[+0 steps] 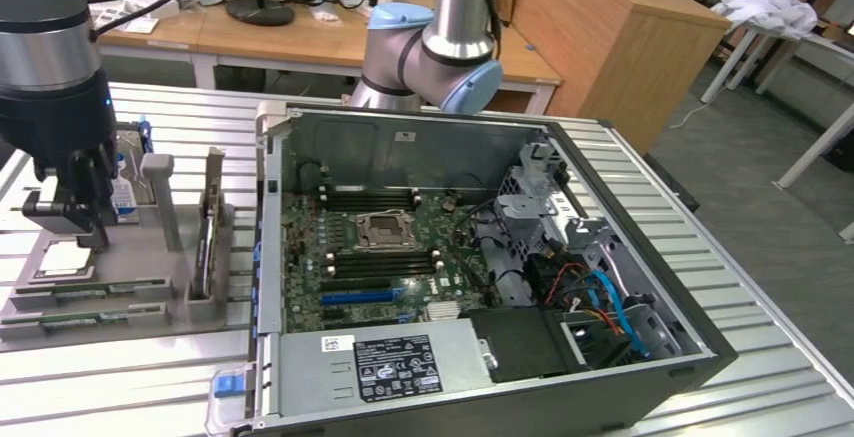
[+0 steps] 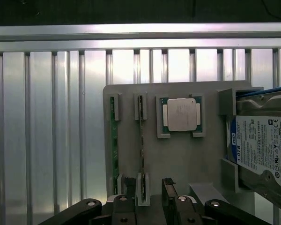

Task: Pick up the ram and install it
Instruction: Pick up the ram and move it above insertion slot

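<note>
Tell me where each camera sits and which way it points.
Exterior view: off the arm, above the table, looking down on the open case and holder; arm and gripper show.
Wrist view: on the wrist, looking straight down at the holder; the open gripper shows.
Shared: holder, ram, processor, gripper.

Robotics lab: aluminium workbench (image 1: 134, 377), opened computer case (image 1: 400, 142), desks (image 1: 307, 42).
</note>
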Available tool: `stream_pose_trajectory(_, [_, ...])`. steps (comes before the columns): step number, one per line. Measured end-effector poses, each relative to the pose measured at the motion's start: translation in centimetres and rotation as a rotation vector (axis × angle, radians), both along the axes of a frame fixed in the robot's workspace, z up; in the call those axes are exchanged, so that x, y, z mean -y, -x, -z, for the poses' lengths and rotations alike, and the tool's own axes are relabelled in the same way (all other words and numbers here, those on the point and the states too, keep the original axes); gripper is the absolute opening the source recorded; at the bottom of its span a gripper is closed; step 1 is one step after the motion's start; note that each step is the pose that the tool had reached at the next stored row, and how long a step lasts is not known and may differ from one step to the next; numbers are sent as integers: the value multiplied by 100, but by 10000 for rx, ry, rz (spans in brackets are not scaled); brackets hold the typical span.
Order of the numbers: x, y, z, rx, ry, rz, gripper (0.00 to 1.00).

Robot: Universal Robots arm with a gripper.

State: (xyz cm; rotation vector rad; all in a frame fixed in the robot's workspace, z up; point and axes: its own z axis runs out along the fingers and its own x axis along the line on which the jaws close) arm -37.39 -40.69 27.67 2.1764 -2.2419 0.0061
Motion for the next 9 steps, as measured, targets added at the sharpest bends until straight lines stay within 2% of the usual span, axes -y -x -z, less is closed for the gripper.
stream_pose_trajectory(9, [0, 1, 45, -2, 1, 0, 36])
